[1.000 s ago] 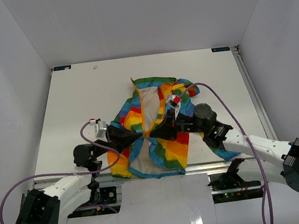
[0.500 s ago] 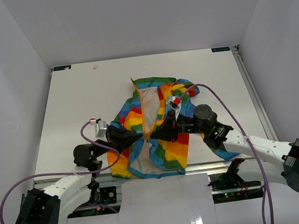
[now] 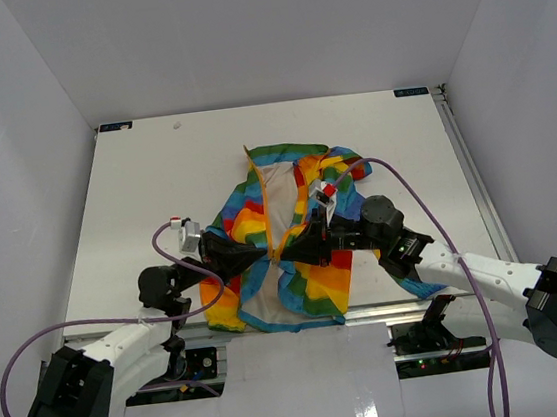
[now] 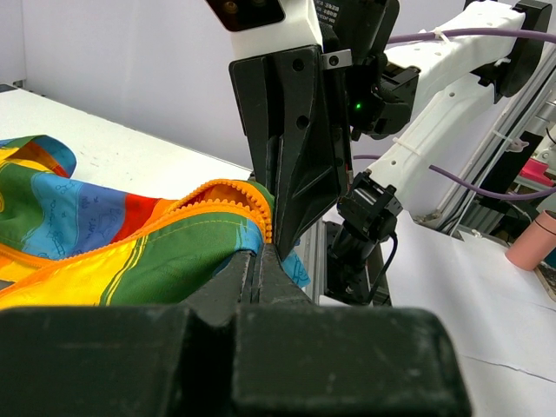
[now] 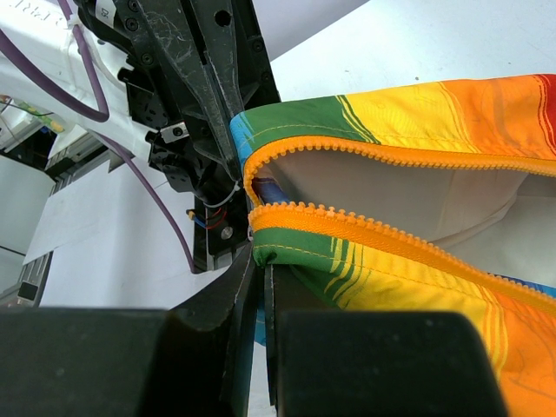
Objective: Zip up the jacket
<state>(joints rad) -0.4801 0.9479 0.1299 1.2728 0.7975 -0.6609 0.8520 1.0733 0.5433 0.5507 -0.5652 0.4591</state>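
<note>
The rainbow-striped jacket point(image 3: 290, 222) lies open on the white table point(image 3: 135, 185), cream lining showing. Its orange zipper point(image 5: 391, 233) is unzipped and runs in two separate rows. My two grippers meet tip to tip at the jacket's bottom hem. The left gripper point(image 3: 265, 256) is shut on the left front's lower edge, by the blue trim and zipper end point(image 4: 261, 204). The right gripper point(image 3: 289, 255) is shut on the green bottom corner point(image 5: 291, 243) of the right front. In the left wrist view the right gripper's fingers point(image 4: 300, 165) stand right in front of mine.
The table's front rail point(image 3: 371, 311) runs just behind the jacket's hem. Purple cables point(image 3: 412, 188) loop over both arms. White walls close in the table on three sides. A pink cup point(image 4: 532, 241) stands off the table at the right of the left wrist view.
The left wrist has shifted slightly right and up, toward the right gripper. Both grippers keep their hold on the hem; the jacket has barely moved.
</note>
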